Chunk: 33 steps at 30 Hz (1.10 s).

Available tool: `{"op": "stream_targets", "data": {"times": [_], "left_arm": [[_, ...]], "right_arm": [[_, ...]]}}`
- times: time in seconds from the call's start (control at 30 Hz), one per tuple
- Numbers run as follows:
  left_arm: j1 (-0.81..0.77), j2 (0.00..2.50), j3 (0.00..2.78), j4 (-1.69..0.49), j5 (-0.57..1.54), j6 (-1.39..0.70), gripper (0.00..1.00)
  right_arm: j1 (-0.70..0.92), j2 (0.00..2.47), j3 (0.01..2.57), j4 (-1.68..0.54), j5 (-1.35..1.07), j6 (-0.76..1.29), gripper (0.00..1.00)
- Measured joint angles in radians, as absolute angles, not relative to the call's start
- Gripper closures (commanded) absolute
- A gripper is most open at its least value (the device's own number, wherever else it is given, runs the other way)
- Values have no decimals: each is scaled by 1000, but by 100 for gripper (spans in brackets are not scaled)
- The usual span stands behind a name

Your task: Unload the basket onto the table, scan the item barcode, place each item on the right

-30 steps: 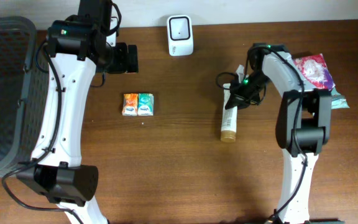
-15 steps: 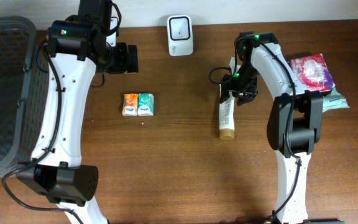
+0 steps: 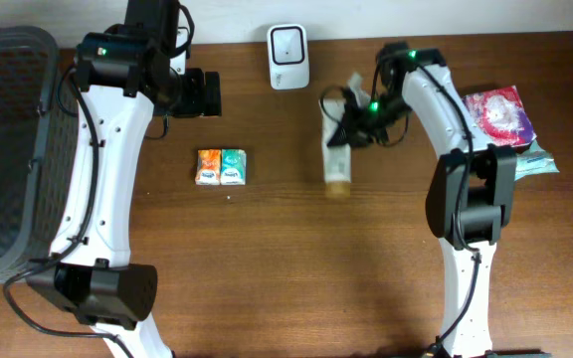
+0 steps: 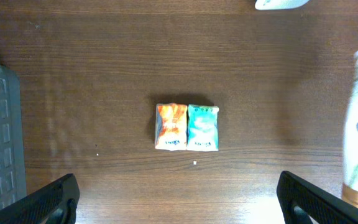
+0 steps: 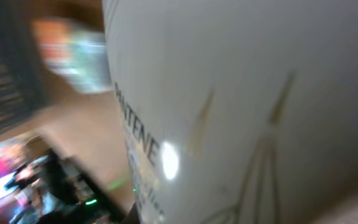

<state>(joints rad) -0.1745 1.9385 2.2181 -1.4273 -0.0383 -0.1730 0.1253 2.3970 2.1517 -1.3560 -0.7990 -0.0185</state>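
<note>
A brown wooden table fills the overhead view. At its left edge sits a dark grey mesh basket. The left arm reaches up along the basket's side. Its left gripper hangs near the far edge, left of the scanner. In the left wrist view its two fingers stand spread wide at the bottom corners with nothing between them.

The right arm bends in from the right side towards the middle of the table. The right gripper is clamped on the upper, flat end of a white tube.

A pink printed bag lies by the right edge, on top of something pale teal that is mostly hidden.

The tube is just below and to the right of the scanner. Its gold cap points towards the near edge of the table. It looks blurred from overhead, and it cannot be told whether it touches the wood. In the right wrist view it fills nearly the whole picture, with the word PANTENE running down it. No barcode shows there.

The white scanner stands at the far edge with its dark window facing up.

An orange packet and a teal packet lie touching side by side. They lie left of the tube, well apart from it.
</note>
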Motion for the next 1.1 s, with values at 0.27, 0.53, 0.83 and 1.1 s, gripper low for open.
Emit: {"op": "stream_targets", "data": {"times": [0.27,0.53,0.83,1.1], "left_arm": [[-175,1938,2218,-1428,-38,-173,1],[-175,1938,2218,-1428,-38,-173,1],[-175,1938,2218,-1428,-38,-173,1],[-175,1938,2218,-1428,-39,-173,1]], "right_arm": [[153,2397,2341,-1383,-1185,-236,96],[239,2397,2341,-1308,-1217,-243,96],[258,2397,2341,-1198,-1048,-43,96],[278,2397,2347,-1346,-547,149,96]]}}
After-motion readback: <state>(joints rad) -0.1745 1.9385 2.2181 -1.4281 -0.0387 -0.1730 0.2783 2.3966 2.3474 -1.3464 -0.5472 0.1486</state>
